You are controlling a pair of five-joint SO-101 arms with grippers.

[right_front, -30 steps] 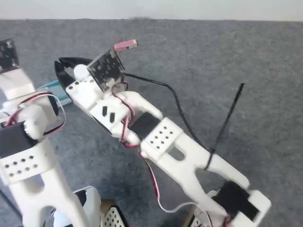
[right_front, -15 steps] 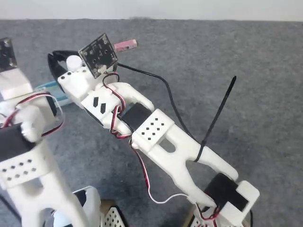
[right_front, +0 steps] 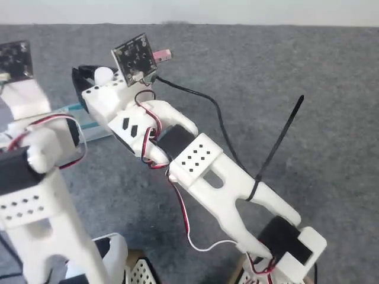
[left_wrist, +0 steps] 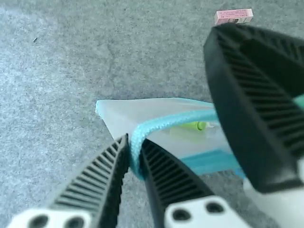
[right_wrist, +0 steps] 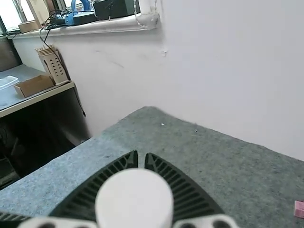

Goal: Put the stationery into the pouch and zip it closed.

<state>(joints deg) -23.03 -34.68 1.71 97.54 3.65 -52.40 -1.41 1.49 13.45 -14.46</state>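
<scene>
Nearest us, the left tool (left_wrist: 133,142) is clenched on the teal strap (left_wrist: 164,121) of the pouch (left_wrist: 156,111), its two ribbed black fingers (left_wrist: 95,183) pinching the loop where it curls off the pouch's edge. The pouch – clear plastic with teal trim – hangs by its strap over the grey felt worktop (left_wrist: 66,61), between the two white arms. We make out something yellow-green (left_wrist: 199,126) inside it, too blurred to name, and we cannot tell whether the zip is open or closed.

Just beside the pouch hangs the right tool (right_wrist: 140,157), its fingers pressed together with nothing between them. Whether it touches the pouch we cannot tell. Its arm stretches across the worktop from the near right corner.

Farther out, well apart from the pouch, a small pink eraser (left_wrist: 233,16) lies alone on the felt. Behind the worktop stands a white wall (right_wrist: 228,71) with a cluttered window sill (right_wrist: 95,26) – and off to one side, a side desk (right_wrist: 42,95) with a cardboard box (right_wrist: 33,85) on it.
</scene>
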